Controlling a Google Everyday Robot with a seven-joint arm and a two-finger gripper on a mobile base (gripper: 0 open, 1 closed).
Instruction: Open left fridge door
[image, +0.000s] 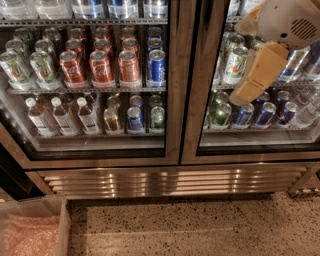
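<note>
A: Left fridge door (92, 80)?
B: Left half, shut. Likely heavy and stiff, with breakable glass and a slick steel frame. No handle shows, so I'd try its centre edge.
A: Gripper (252, 82)?
B: Upper right, over the right door (202, 100) — fully open.

Left fridge door (100, 82) shut, upright, brushed-steel frame, glass pane; hand (243, 95) at right door (200, 100).

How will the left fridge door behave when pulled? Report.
The left fridge door probably feels stiff and heavy: glass in a wide steel frame. Its pane could crack if struck. The tool hangs before the right door.
</note>
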